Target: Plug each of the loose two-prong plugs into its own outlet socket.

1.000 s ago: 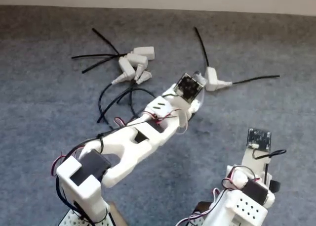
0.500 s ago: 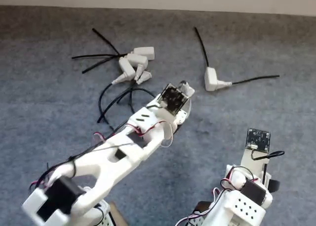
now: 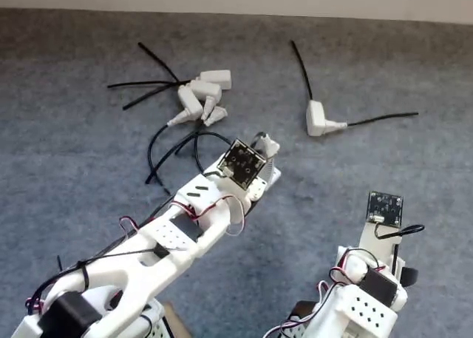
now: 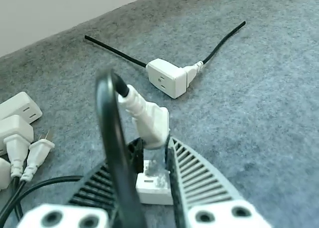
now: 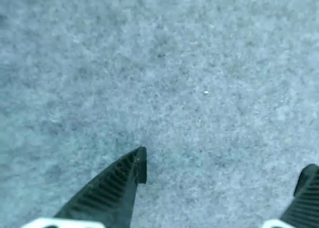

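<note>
The grey, carpet-covered table [image 3: 74,175] carries a cluster of white plugs and sockets with black cords [image 3: 198,95] and, well apart from it, a single white outlet socket on a black cord [image 3: 316,119].

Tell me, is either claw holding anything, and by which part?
The left gripper pinches a white plug by its body, at the end away from its cable. The right gripper is open, holding nothing.

We log soft, even light over the grey surface [image 3: 414,190] in all views. Shadows are faint: a dim smudge beside the left arm [image 3: 185,234], another under the white socket [image 4: 167,78].
</note>
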You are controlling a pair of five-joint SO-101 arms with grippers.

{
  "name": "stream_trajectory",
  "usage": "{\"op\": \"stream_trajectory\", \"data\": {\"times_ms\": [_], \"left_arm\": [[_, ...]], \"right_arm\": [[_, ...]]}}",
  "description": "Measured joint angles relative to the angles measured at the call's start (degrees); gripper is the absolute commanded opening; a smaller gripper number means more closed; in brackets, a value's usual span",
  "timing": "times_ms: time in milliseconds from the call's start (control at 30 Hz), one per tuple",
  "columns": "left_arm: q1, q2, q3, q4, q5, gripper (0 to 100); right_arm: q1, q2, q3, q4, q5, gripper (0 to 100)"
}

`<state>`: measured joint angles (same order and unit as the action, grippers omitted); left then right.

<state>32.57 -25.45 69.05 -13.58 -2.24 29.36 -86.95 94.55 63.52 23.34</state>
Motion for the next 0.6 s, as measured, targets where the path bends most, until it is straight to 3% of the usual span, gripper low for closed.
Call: {"op": "stream_trajectory", "data": {"times_ms": [300,600], "left_arm": [[0.1,-0.6,-4.7,17.3,0.0,1],[0.1,-0.6,-7.6,19.7,-1.6,1]], "right_arm": [[0.0,0.0,0.0,0.0,0.0,43.3],[0.0,0.0,0.0,0.0,0.0,43.3]]}}
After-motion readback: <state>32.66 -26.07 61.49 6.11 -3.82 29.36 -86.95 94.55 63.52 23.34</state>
